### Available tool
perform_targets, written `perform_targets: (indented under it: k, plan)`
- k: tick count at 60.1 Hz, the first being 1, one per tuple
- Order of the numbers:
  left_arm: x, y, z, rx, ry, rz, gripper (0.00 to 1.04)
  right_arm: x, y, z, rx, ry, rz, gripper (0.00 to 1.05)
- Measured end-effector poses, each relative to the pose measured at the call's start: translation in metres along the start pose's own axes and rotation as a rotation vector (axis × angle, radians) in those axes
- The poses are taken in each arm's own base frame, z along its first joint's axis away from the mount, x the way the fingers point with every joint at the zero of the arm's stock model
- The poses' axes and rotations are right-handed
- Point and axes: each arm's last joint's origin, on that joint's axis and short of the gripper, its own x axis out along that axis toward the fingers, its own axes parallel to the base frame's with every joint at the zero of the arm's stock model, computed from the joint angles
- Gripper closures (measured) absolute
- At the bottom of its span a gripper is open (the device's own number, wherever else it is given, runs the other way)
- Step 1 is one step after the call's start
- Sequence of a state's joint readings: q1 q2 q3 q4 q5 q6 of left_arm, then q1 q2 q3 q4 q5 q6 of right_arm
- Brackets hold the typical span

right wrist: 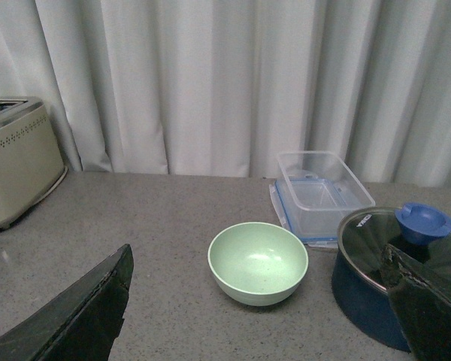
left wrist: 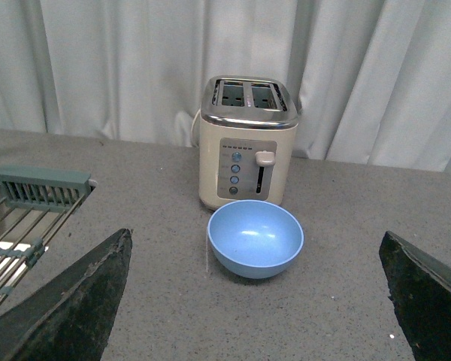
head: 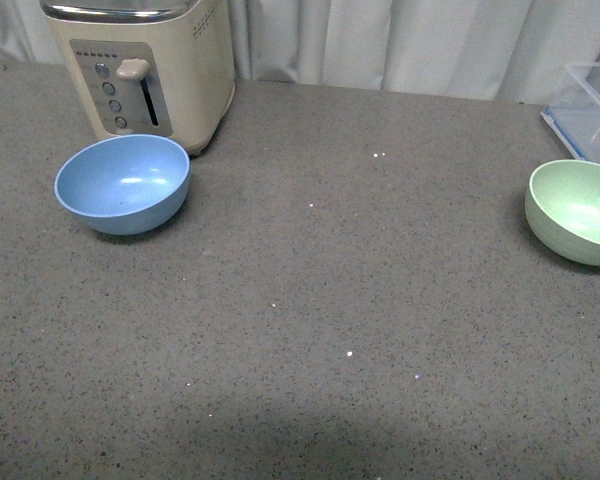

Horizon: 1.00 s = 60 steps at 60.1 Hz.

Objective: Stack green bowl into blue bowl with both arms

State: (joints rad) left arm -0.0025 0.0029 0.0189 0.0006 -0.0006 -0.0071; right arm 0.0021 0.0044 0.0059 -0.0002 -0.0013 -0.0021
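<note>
The blue bowl (head: 122, 183) stands on the table (head: 330, 300) at the left, just in front of the toaster (head: 145, 65). The green bowl (head: 577, 210) stands far right, well apart. The left fingers (left wrist: 83, 301) and the right fingers (right wrist: 75, 316) are spread wide, holding nothing.

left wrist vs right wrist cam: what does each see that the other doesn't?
Only left wrist: the blue bowl in front of the toaster, plus a dish rack. Only right wrist: the green bowl, a clear container, a lidded blue pot. Both: toaster (only its side in right wrist), curtain, grey counter; each shows its own open, empty gripper: left gripper, right gripper.
</note>
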Motion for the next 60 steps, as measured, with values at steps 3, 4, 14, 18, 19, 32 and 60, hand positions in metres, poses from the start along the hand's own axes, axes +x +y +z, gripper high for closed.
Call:
perform_targets:
  k: [3,4,14,18,19,32,60]
  plan:
    - [0.0,0.0,0.0,0.0,0.0,0.0,0.06,0.0,0.0,0.0,0.0,0.0,0.0,0.09]
    - [0.0,0.0,0.0,0.0,0.0,0.0,0.06,0.0,0.0,0.0,0.0,0.0,0.0,0.09]
    - [0.0,0.0,0.0,0.0,0.0,0.0,0.06,0.0,0.0,0.0,0.0,0.0,0.0,0.09]
    - [0.0,0.0,0.0,0.0,0.0,0.0,0.06,0.0,0.0,0.0,0.0,0.0,0.0,0.09]
    - [0.0,0.0,0.0,0.0,0.0,0.0,0.06,0.0,0.0,0.0,0.0,0.0,0.0,0.09]
    - [0.0,0.0,0.0,0.0,0.0,0.0,0.06,0.0,0.0,0.0,0.0,0.0,0.0,0.09]
    - [0.0,0.0,0.0,0.0,0.0,0.0,0.06,0.0,0.0,0.0,0.0,0.0,0.0,0.09]
